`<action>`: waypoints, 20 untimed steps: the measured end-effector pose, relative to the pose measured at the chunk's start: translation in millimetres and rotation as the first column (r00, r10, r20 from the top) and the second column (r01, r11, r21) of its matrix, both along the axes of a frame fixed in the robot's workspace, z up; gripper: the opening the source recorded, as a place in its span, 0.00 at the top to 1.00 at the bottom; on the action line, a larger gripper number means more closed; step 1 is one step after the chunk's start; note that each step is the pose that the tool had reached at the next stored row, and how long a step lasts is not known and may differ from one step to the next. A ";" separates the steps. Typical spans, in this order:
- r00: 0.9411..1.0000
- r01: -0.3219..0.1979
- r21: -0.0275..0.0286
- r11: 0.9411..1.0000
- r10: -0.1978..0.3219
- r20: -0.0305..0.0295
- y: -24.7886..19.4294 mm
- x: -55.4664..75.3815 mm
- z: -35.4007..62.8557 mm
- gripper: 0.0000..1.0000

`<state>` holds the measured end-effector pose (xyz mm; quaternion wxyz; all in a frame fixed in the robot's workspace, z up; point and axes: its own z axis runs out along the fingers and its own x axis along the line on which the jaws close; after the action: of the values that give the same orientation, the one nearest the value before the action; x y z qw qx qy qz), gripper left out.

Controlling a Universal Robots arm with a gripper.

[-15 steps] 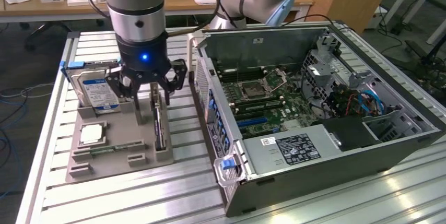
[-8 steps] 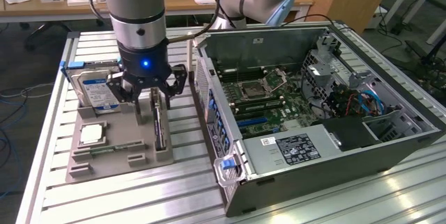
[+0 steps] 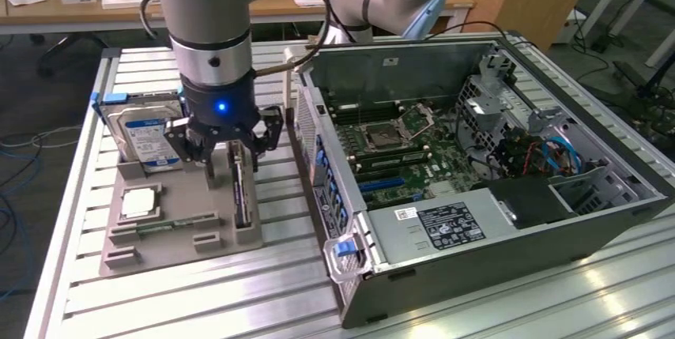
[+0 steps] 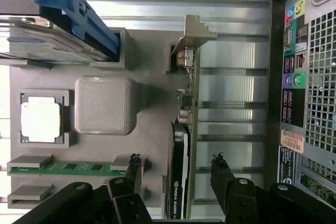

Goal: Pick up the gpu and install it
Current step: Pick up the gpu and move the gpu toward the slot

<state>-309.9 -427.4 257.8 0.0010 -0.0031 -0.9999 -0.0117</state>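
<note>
- The gpu (image 3: 242,197): one end hidden behind the gripper (image 3: 227,163).
- The hard drive (image 3: 148,137) near the gpu: one side covered by the gripper.
- The power supply label (image 3: 451,224), well apart from the gpu: print too small to read.

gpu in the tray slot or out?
In: gpu stands on edge, slotted in the gray tray; open gripper straddles it, not gripping.

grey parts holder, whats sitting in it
A silver hard drive with blue-white label, a small square silver processor chip, a green memory stick and the thin dark gpu card standing on edge. The card's lower edge is hidden inside the grey holder.
</note>
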 end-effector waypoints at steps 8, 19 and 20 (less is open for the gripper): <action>1.000 0.014 0.000 1.000 -0.014 0.000 0.0 0.1 -6.3 0.35; 1.000 0.016 -0.001 1.000 -0.016 -0.001 3.2 0.6 -23.0 0.35; 1.000 0.018 -0.002 1.000 -0.018 -0.001 3.2 0.5 -24.9 0.35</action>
<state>-309.4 -424.2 233.0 0.0013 -0.0120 -0.9999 -0.0109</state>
